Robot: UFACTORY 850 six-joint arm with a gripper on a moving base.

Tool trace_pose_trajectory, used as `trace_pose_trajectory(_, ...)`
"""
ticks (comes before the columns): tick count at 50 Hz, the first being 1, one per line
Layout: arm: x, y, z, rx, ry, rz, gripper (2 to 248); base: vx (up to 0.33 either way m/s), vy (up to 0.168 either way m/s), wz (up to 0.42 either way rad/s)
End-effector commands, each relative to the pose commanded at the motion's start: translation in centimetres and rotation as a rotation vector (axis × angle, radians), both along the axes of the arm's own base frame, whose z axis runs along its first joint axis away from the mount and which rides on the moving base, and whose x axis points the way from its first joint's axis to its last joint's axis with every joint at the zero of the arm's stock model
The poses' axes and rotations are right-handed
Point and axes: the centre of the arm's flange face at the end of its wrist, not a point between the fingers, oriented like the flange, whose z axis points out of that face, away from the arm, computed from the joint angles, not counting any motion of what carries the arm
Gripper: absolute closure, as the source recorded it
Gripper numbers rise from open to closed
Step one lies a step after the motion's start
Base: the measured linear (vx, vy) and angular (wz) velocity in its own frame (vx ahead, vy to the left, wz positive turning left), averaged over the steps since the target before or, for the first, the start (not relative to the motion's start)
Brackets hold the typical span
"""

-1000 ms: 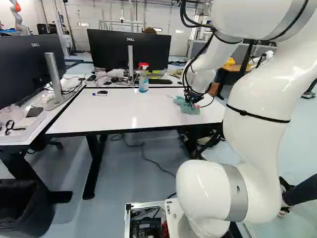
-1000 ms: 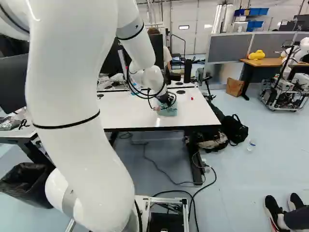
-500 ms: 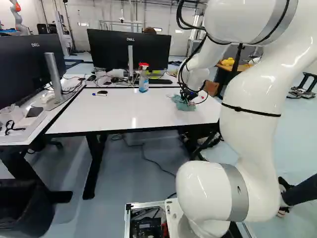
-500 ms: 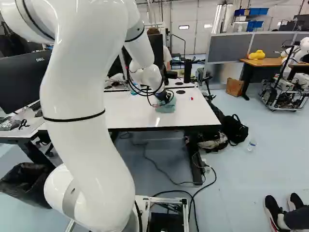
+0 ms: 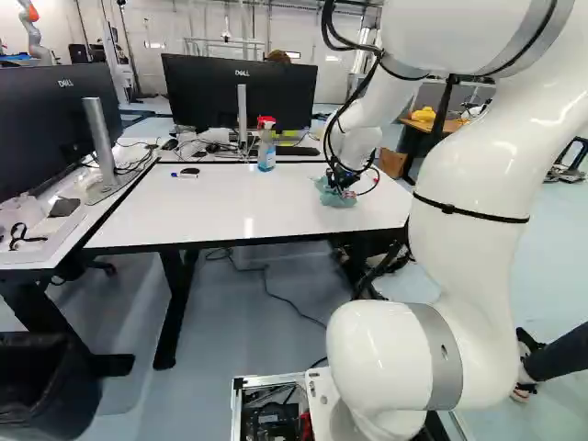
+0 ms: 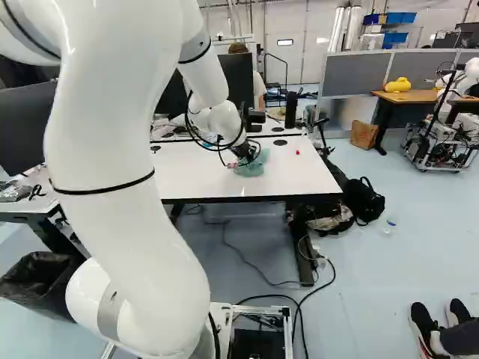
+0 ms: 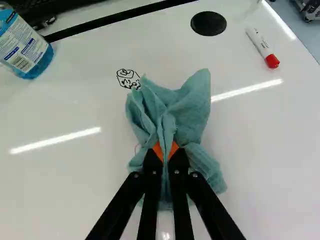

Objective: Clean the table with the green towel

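Note:
My gripper (image 5: 338, 185) is low over the right part of the white table (image 5: 220, 207) in the left base view. In the wrist view the gripper (image 7: 166, 152) is shut on the green towel (image 7: 187, 112), a fold of it pinched between the orange pads. The bunched towel spreads on the table ahead of and around the fingers. Just beyond the towel's far edge a small black drawing (image 7: 128, 78) shows on the tabletop, and a faint reddish line shows beside the towel. The fingers hide the towel's near middle.
A blue spray bottle (image 5: 266, 152) stands near the table's back edge. A red-capped marker (image 7: 263, 48) and a round black disc (image 7: 208, 23) are beyond the towel. Another marker (image 5: 185, 175) lies at the table's left. Monitors (image 5: 241, 92) stand behind. Another robot (image 6: 449, 127) is far right.
The arm has shifted slightly leftward in both base views, carrying the gripper and dragging the towel along the tabletop with it. The base has not moved.

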Motion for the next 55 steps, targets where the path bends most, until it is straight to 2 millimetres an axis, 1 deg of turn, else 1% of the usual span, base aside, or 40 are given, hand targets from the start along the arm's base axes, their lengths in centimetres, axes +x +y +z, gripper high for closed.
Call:
trace_pose_trajectory(25, -4.9, 1.7, 0.1, 0.002, 0.016, 0.019, 221, 0.0, 0.0, 0.0)
trace_pose_trajectory(44, -8.8, 2.0, 0.0, 0.003, 0.022, 0.012, 221, 0.0, 0.0, 0.0)
trace_pose_trajectory(55, -8.9, 2.0, 0.0, 0.004, 0.023, 0.012, 221, 0.0, 0.0, 0.0)
